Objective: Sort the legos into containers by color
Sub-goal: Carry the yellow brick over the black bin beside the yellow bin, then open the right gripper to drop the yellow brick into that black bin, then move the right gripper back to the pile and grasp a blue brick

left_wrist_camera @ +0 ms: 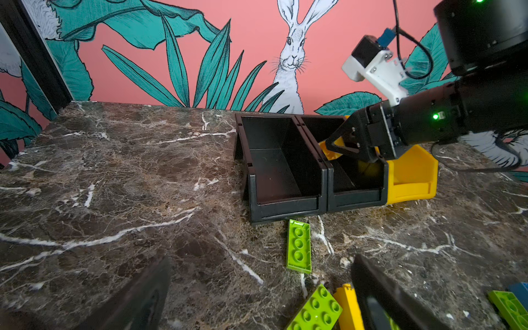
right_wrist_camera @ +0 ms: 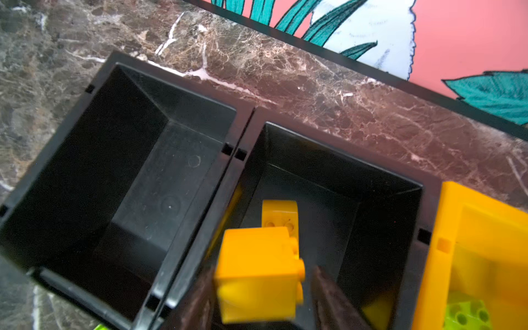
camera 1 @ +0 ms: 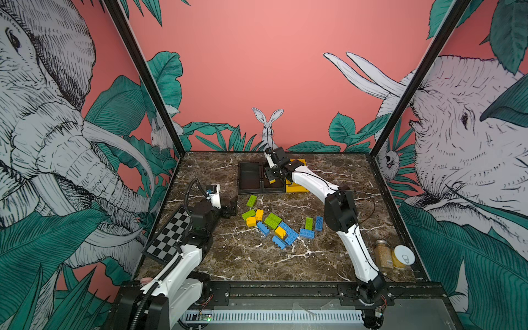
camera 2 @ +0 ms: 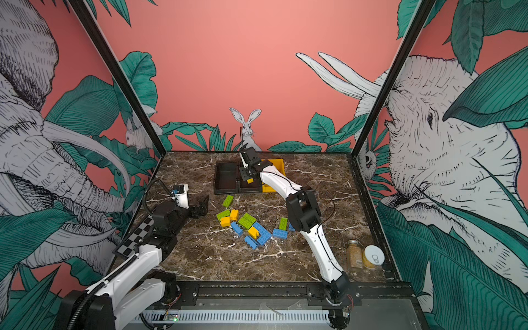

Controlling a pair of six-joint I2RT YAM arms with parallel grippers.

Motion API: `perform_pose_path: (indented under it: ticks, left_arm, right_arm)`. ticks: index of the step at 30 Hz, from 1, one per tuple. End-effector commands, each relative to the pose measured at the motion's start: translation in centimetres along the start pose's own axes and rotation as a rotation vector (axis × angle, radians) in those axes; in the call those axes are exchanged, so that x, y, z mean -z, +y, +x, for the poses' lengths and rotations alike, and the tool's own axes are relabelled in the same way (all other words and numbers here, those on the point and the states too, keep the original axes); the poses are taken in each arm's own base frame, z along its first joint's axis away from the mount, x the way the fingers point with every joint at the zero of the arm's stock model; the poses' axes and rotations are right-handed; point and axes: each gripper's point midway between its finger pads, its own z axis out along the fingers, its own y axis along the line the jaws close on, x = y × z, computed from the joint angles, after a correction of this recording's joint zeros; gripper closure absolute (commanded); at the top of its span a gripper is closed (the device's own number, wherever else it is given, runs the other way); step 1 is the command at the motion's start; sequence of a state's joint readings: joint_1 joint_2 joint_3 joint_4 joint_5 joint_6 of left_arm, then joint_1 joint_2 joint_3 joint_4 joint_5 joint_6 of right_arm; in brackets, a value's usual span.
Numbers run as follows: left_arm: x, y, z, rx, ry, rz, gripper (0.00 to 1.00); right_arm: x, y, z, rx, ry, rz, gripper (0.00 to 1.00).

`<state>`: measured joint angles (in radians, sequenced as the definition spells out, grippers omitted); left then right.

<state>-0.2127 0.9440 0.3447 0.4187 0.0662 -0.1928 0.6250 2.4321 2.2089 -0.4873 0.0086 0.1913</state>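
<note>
Brown marble with white veins is covering the table (camera 1: pixel 228 257). At its left edge one black-and-white checkered board (camera 1: pixel 168 237) is sitting. Next to it the left gripper (camera 1: pixel 232 209) is hovering low beside the brick pile. Its fingers are spread wide and holding nothing.

At the back, three bins are standing in a row, touching: the left black bin (camera 1: pixel 248 177), the middle black bin (left_wrist_camera: pixel 354 197) and one yellow bin (left_wrist_camera: pixel 411 171).

In front of them, twelve bricks are lying on the table: four green bricks (camera 1: pixel 273 220), three yellow bricks (camera 1: pixel 251 221) and five blue bricks (camera 1: pixel 289 233).

The right gripper (camera 1: pixel 271 177) is hanging over the middle black bin. The upper yellow brick (right_wrist_camera: pixel 257 274) is sitting between its fingers, which are standing a little apart, with a gap showing beside one finger. Under it, the lower yellow brick (right_wrist_camera: pixel 280 214) is lying on the bin floor.

On the far right one jar (camera 1: pixel 383 255) and one yellow can (camera 1: pixel 403 257) are standing together.

In both top views the right arm is covering part of the yellow bin. In a top view it is also hiding most of one blue brick. One green piece (right_wrist_camera: pixel 465 314) is lying in the yellow bin, cut off by the picture's edge.
</note>
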Motion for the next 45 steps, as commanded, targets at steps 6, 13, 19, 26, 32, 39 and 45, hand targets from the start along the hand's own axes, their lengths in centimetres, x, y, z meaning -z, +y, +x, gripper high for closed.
perform_pose_path:
  ticks: [6,13,19,26,32,39,45]
  left_arm:
    - [0.4,0.2,-0.4,0.008,-0.022,-0.013,0.01]
    - [0.5,-0.2,-0.5,0.013,-0.026,0.006,0.01]
    - [0.6,-0.3,-0.7,0.008,-0.027,0.015,0.01]
    - [0.2,-1.4,-0.4,-0.006,-0.029,0.083,0.01]
    - [0.0,-0.9,0.1,-0.012,-0.018,0.054,0.01]
    - [0.1,-1.0,-0.1,-0.013,-0.024,0.059,0.01]
    - [0.2,-1.0,-0.2,-0.009,-0.024,0.057,0.01]
  right_arm:
    - [5.3,-0.4,-1.4,0.004,-0.007,0.012,0.34]
    - [15.9,-3.0,5.1,-0.069,0.022,0.083,0.31]
    - [23.2,-7.4,16.5,-0.195,0.172,0.249,0.30]
    - [24.5,-8.1,23.0,-0.378,0.213,0.214,0.30]
    - [22.2,-7.0,26.2,-0.411,0.306,0.161,0.32]
    - [19.2,-6.6,27.8,-0.444,0.329,0.138,0.33]
    - [17.8,-7.0,28.3,-0.434,0.342,0.165,0.36]
